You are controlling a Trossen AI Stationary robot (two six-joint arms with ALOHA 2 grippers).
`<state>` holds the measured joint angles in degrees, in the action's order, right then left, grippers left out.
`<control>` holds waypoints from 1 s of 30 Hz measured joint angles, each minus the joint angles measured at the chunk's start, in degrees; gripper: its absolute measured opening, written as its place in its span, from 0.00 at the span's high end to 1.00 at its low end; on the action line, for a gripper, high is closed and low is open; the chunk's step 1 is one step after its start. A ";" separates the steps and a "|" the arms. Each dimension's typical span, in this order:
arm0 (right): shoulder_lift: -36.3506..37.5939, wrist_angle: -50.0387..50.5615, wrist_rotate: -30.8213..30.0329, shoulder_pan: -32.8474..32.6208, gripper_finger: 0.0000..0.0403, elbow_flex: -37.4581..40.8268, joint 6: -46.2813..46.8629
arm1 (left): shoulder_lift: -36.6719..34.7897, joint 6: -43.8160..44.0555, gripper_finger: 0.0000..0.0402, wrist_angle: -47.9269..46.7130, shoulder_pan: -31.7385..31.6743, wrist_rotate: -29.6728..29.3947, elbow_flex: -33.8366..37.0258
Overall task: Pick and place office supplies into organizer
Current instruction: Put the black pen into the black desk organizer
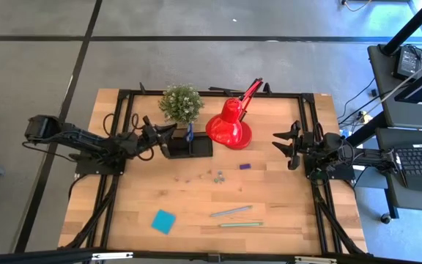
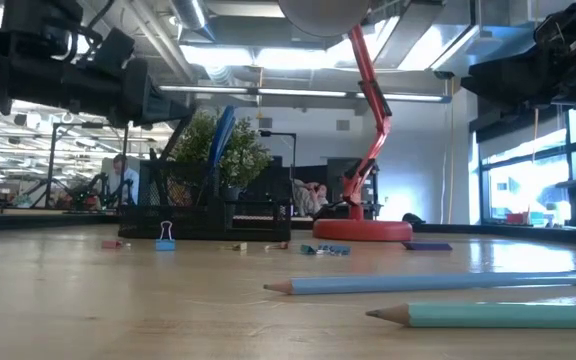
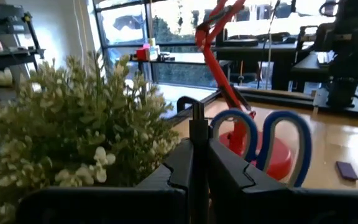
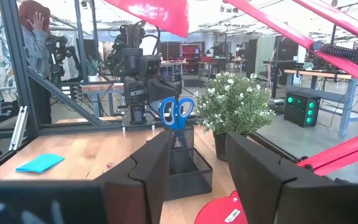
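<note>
Overhead, my left gripper (image 1: pixel 168 136) hovers at the left end of the organizer (image 1: pixel 200 149), just beside the potted plant (image 1: pixel 181 102); its wrist camera shows the two fingers (image 3: pixel 225 174) pressed together with nothing between them, and the blue-handled scissors (image 3: pixel 263 140) standing upright just ahead, apparently already seated blades-down in a compartment; the right wrist view agrees, showing the scissors' loops above the organizer's mesh wall. My right gripper (image 1: pixel 288 145) waits at the table's right edge, jaws spread and empty. Still loose on the bare wood: the blue sticky-note pad (image 1: pixel 163 221) near the front left; two pencils (image 1: pixel 231 212) side by side near the front centre; a small purple piece (image 1: pixel 245 166) just in front of the red lamp (image 1: pixel 229 126); a scatter of tiny clips (image 1: pixel 217 175) between the organizer and the pencils. I judge the scissors placed and most of the task outstanding. Risks from here: withdrawing the left arm carelessly could snag the scissor loops or brush the plant, tipping either; the lamp's shade overhangs the organizer's right end, so any approach from the right risks collision; the pencils lie flat and may roll when pinched; the clips are small enough to slip from the fingers.
</note>
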<state>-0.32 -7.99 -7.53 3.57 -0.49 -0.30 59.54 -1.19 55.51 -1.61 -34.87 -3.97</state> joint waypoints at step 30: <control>0.00 -0.41 -0.02 0.00 0.60 0.00 -1.53 | 9.15 0.59 0.92 0.02 -7.18 14.59 -0.04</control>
<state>-0.32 -8.40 -7.55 3.58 -0.49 -1.83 68.69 -0.60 55.52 -8.80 -20.28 -4.01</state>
